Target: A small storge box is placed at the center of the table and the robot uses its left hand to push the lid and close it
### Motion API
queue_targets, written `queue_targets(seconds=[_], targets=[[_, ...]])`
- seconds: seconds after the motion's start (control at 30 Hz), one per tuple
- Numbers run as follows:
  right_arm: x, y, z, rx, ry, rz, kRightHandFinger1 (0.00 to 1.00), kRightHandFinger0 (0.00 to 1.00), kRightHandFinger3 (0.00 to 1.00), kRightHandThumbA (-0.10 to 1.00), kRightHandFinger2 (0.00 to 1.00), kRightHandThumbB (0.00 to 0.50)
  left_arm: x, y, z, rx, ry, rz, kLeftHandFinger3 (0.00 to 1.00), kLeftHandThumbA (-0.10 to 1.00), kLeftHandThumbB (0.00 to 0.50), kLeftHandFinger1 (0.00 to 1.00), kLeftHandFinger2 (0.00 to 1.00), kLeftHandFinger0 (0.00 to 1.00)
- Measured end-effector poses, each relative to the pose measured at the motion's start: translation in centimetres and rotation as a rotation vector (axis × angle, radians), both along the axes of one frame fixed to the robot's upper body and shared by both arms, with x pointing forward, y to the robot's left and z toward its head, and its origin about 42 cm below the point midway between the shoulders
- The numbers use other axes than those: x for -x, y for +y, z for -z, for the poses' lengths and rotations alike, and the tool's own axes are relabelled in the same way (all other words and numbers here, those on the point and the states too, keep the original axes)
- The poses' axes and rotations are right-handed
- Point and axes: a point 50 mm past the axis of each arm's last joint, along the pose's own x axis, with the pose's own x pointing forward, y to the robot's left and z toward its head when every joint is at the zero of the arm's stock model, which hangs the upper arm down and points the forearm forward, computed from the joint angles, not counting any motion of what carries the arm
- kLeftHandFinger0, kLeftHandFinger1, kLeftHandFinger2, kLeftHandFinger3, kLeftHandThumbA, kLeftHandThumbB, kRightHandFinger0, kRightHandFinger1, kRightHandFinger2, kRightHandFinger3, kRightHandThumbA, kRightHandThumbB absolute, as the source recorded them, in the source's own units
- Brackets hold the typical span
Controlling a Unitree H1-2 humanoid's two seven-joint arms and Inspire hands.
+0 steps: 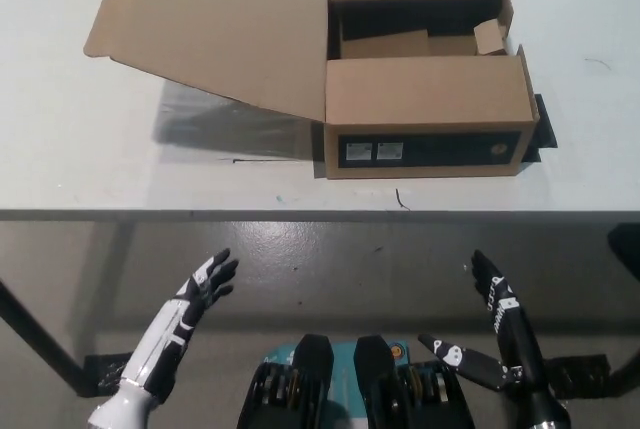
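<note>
The left hand [205,289] is held low, below the near edge of the counter [90,179], with its fingers spread and nothing grasped. The right hand [492,334] is rested at the lower right, likewise released and empty.

Well apart from both, the storage box [425,119] is set on the counter, right of centre, with its lid [215,24] thrown back to the left and tilted upward. The closing step is judged not yet begun. A reach up and forward would be called for next, so that the lid's outer face is met from the left and pushed over toward the box.

The counter is pale and matte; a grey floor and dark counter legs are seen beneath.
</note>
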Motion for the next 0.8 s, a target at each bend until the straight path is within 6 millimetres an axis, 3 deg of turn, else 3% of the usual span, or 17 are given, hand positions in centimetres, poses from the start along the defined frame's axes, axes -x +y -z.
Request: queue_targets(seconds=[0.07,0.13,0.2,0.33,0.37,0.4,0.6,0.8], targets=[[0.0,0.0,0.0,0.000,-0.001,-0.002,1.00,1.00,1.00,1.00,1.00,0.353,0.3,-0.4,-1.8,0.033,-0.055,0.027,1.00,1.00,0.295,1.00,1.00,1.00],[0.0,0.1,0.0,0.001,-0.002,-0.004,1.00,1.00,1.00,1.00,1.00,0.343,0.6,-0.7,-3.6,0.072,-0.110,0.050,1.00,1.00,0.267,1.00,1.00,1.00],[0.0,0.1,0.0,0.003,-0.003,-0.008,1.00,1.00,1.00,1.00,1.00,0.342,1.1,-1.0,-5.5,0.118,-0.154,0.075,1.00,1.00,0.323,1.00,1.00,1.00],[0.0,0.2,0.1,0.004,-0.003,-0.008,1.00,1.00,1.00,1.00,1.00,0.343,1.5,-1.2,-8.1,0.194,-0.197,0.109,1.00,1.00,0.337,1.00,1.00,1.00],[0.0,0.2,0.1,0.004,-0.003,-0.008,1.00,1.00,1.00,1.00,1.00,0.342,1.4,-1.1,-8.4,0.208,-0.198,0.113,1.00,1.00,0.323,1.00,1.00,1.00],[0.0,0.2,0.1,0.004,-0.003,-0.007,1.00,1.00,1.00,1.00,1.00,0.342,1.3,-1.1,-8.7,0.224,-0.196,0.118,1.00,1.00,0.345,1.00,1.00,1.00],[0.0,0.1,0.2,0.004,0.002,-0.006,1.00,1.00,1.00,1.00,1.00,0.347,0.1,-0.9,-9.8,0.324,-0.163,0.145,1.00,1.00,0.366,1.00,1.00,1.00],[0.1,0.1,0.2,0.004,0.003,-0.005,1.00,1.00,1.00,1.00,1.00,0.351,-2.4,-0.3,-10.4,0.435,-0.107,0.162,1.00,1.00,0.377,1.00,1.00,1.00]])
